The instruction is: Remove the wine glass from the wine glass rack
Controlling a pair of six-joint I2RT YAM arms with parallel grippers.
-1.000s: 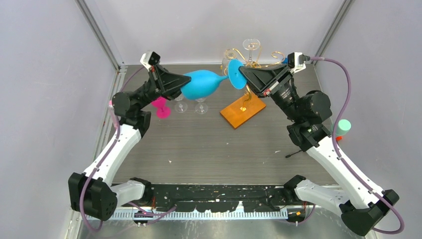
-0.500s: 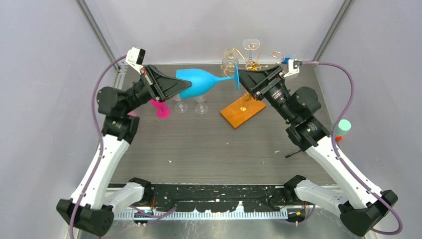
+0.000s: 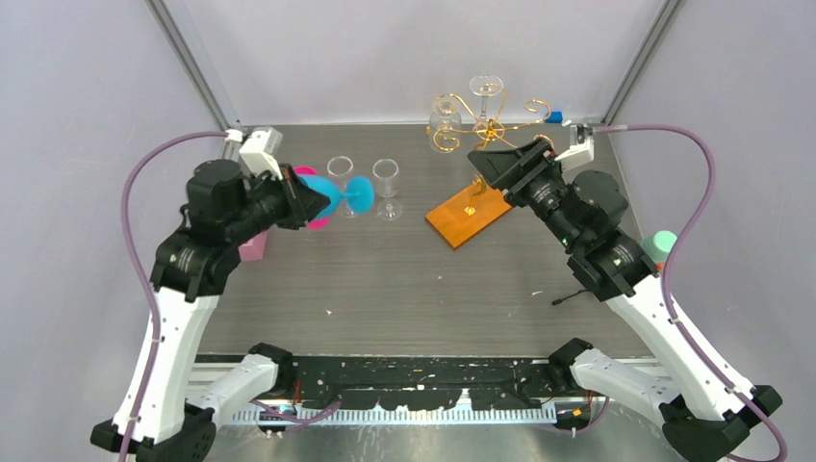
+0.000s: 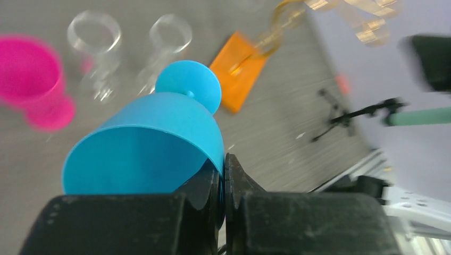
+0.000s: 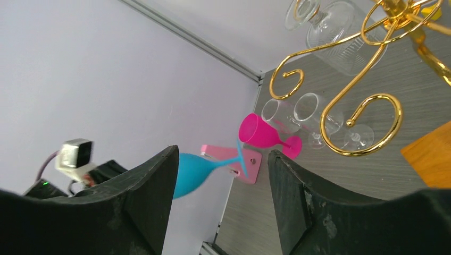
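Observation:
The blue wine glass (image 3: 354,195) is off the rack and tilted in the air at the left rear, over the standing glasses. My left gripper (image 3: 318,200) is shut on its rim. In the left wrist view the blue wine glass (image 4: 143,143) fills the middle, with the rim pinched at my left gripper (image 4: 223,171). The wine glass rack (image 3: 486,125) of gold wire rises from an orange base (image 3: 469,214). My right gripper (image 3: 489,164) stands open and empty beside the rack. In the right wrist view my right gripper (image 5: 220,202) frames the distant blue wine glass (image 5: 199,171).
Two clear glasses (image 3: 339,175) (image 3: 386,180) and a pink glass (image 4: 32,79) stand under the blue one. Clear glasses (image 3: 445,120) (image 3: 486,89) hang on the rack. A pink plate (image 3: 252,248) lies at the left. A green cylinder (image 3: 662,243) and a black tripod (image 3: 570,296) sit at the right.
My right gripper let go of the blue glass's foot and opened. My left arm carried the glass left and down, away from the rack.

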